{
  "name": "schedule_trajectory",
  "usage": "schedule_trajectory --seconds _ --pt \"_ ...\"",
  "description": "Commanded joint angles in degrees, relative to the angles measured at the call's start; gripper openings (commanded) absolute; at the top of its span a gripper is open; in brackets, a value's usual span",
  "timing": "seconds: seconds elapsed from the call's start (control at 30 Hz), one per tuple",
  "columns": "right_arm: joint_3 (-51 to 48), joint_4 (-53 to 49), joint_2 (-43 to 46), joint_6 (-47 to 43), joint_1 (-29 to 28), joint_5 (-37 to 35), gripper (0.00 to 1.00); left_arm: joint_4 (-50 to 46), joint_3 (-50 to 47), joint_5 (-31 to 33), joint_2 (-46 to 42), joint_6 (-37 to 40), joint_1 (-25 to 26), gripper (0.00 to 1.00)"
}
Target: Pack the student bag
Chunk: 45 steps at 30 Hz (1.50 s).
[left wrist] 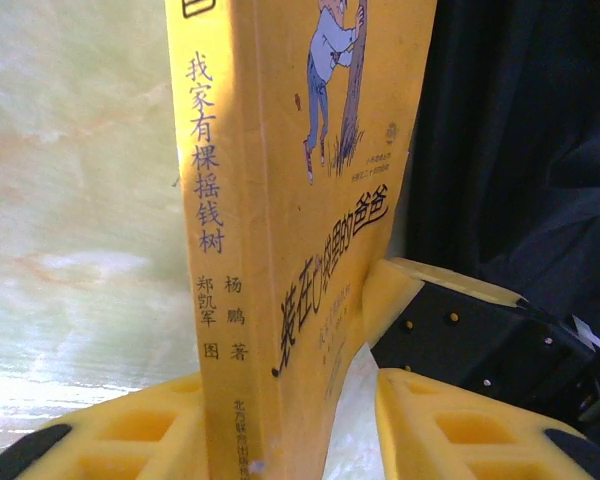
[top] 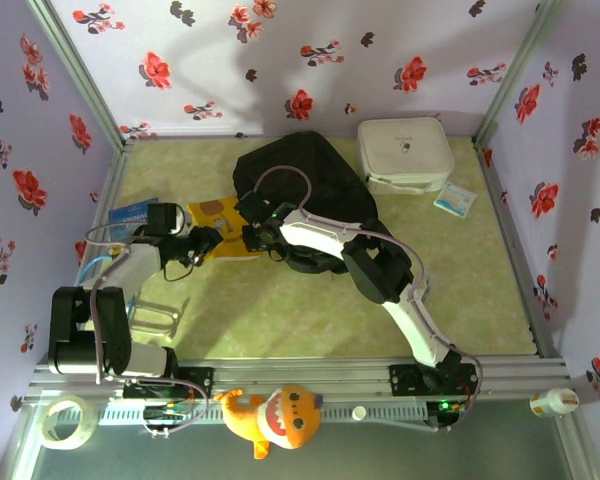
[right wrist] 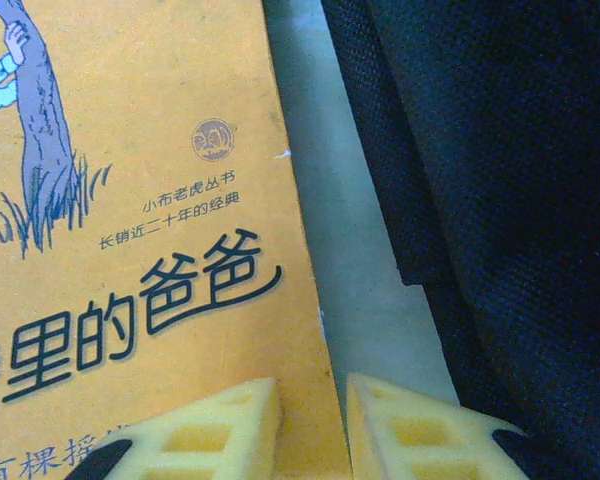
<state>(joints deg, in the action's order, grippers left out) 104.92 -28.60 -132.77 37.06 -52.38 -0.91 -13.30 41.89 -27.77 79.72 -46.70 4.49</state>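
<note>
Left pincer (top: 206, 242): released, jaws either side of the book's (top: 220, 215) spine end, a gap on one side. Book: stiff, light, slick cover. Right pincer (top: 252, 238): nearly clenched at the book's bag-side edge; whether it grips cannot be told. Bag (top: 300, 165): centre-rear of the bench (top: 280, 310), just beside the book. Likely soft and limp; take it by a rim. Open room lies nearer the arms. Case (top: 405, 152): right-rear.

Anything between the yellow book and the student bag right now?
The right end effector sits at the yellow book's bag-side edge. Past it, a bare strip of table separates the book from the student bag. The bag's opening isn't visible.
</note>
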Motion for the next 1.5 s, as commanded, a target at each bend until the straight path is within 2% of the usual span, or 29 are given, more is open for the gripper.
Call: schedule_trajectory --seconds 0.0,0.13,0.23,0.3,0.43,0.57,0.63,0.8,0.9,1.03,1.13,1.27,1.47 --pt "-1.5 -2.9 -2.6 0.7 -0.7 1.2 0.25 4.2 0.3 -3.5 0.3 -0.7 0.9 0.36" --pt "-2.3 -1.2 -0.5 0.9 -0.4 1.5 0.25 2.5 0.9 -1.7 0.1 0.8 0.9 0.18" --pt "-4.8 3.6 4.6 1.9 0.3 4.0 0.27 0.6 1.9 0.5 -1.7 2.4 0.9 0.05" --pt "-7.0 7.0 8.8 3.1 0.6 4.8 0.32 -1.0 3.2 1.6 -3.5 3.5 0.9 0.0" --pt "-13.3 14.7 18.7 6.7 2.1 6.8 0.45 -3.1 6.9 3.2 -7.4 4.7 0.9 0.0" --pt "-25.0 27.4 28.9 11.6 5.4 10.7 0.56 -2.0 10.9 3.4 -10.3 3.5 0.9 0.0" --pt "-31.5 34.6 33.3 14.2 7.0 12.2 0.66 -0.7 13.1 3.2 -11.0 2.3 1.3 0.0" --pt "-41.9 45.4 40.9 20.4 10.6 13.9 0.84 10.7 15.5 1.3 -10.4 -4.9 4.3 0.0" --pt "-46.8 52.6 42.9 26.4 12.4 15.1 0.92 21.4 15.1 1.1 -8.7 -11.9 7.1 0.0" --pt "-51.5 64.4 42.9 36.9 14.3 16.7 0.96 36.1 14.1 1.9 -5.4 -20.7 11.0 0.0" --pt "-54.4 73.5 41.8 43.7 14.6 16.4 0.97 42.2 14.0 4.9 -3.5 -23.8 14.6 0.0" --pt "-58.1 85.9 39.8 49.7 14.7 13.8 0.97 45.0 13.5 8.7 -2.2 -24.7 18.3 0.0" --pt "-57.6 88.6 37.7 52.1 15.0 12.8 0.97 45.9 12.9 10.0 -1.5 -25.4 20.4 0.0"
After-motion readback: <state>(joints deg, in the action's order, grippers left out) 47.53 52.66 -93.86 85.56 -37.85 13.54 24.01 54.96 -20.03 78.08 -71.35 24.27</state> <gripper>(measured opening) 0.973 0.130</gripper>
